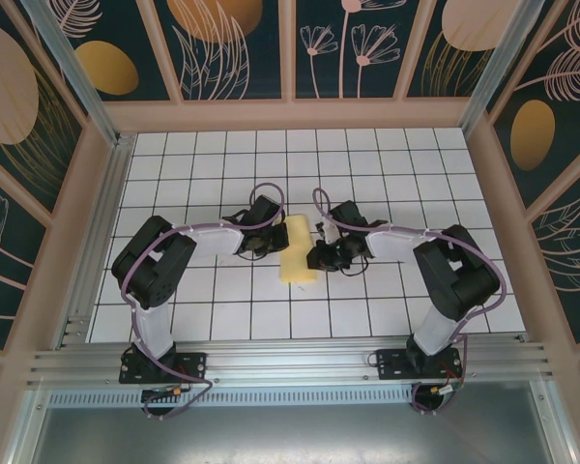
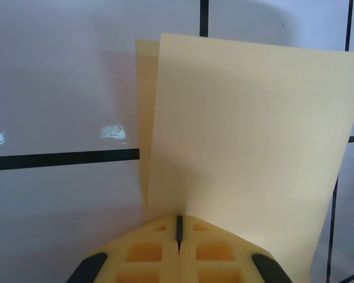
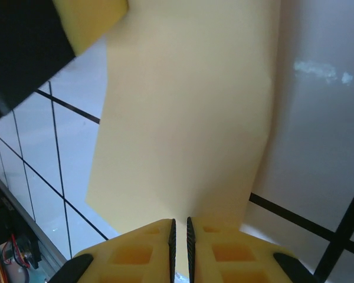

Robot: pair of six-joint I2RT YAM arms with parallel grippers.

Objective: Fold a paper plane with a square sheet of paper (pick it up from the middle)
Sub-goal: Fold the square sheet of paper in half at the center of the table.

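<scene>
My left end effector (image 2: 179, 230) has its jaws pressed together on the near edge of the square sheet of paper (image 2: 248, 135), which rises straight out of my fingertips. My right end effector (image 3: 180, 227) has its jaws drawn almost together with a thin slit between them. The sheet's edge runs into that slit, but I judge it not clamped on the paper yet, from the opposite side.

From above, the sheet sits in the middle of the bench (image 1: 213, 309), directly between my two wrists. It reads there as a narrow rectangle, not a square. My left wrist camera shows why: two layers lie one over the other, the back one peeking out along the left side. So I take the first fold, the lengthwise halving, as made, though the edges are not quite flush.

That is as far as the work has gone. I see no angled nose folds, no point and no wing creases — nothing yet like a dart. Still ahead, as I judge it:
- square up and press the centre crease
- bring the front corners in to form the nose
- fold down the wings on each side

Most of the task remains.
</scene>
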